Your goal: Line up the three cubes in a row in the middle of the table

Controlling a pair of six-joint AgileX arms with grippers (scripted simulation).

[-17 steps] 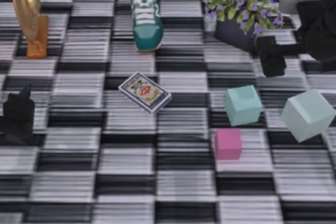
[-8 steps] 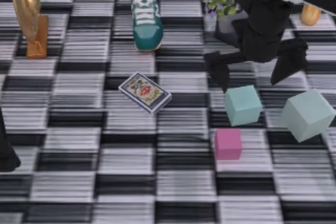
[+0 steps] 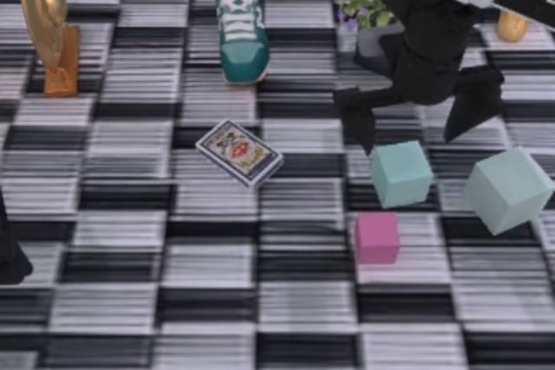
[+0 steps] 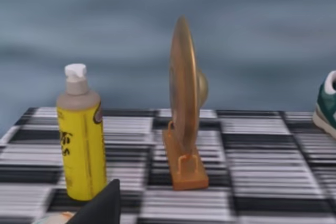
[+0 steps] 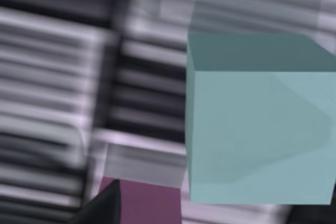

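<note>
The mid-sized teal cube (image 3: pixel 401 172) rests on the striped table (image 3: pixel 217 266), right of the middle. A small pink cube (image 3: pixel 377 237) lies just in front of it, and the larger pale mint cube (image 3: pixel 507 190) stands tilted near the right edge. My right gripper (image 3: pixel 414 126) hovers over the teal cube's far side, open, its fingers spread wider than the cube. In the right wrist view the teal cube (image 5: pixel 257 124) fills much of the right half of the frame, with the pink cube (image 5: pixel 149 203) beside one dark fingertip (image 5: pixel 105 205). My left gripper (image 3: pixel 9 253) is parked at the left edge, holding nothing.
A patterned card box (image 3: pixel 239 152) lies left of the middle. At the back stand a green shoe (image 3: pixel 240 28), a gold trophy (image 3: pixel 48 23) and a flower pot (image 3: pixel 368 28) partly behind my right arm. A yellow bottle (image 4: pixel 81 140) shows in the left wrist view.
My right arm swung in from the right edge to above the teal cube, then settled slightly. My left arm drew back to the left edge. The cubes have not moved.
</note>
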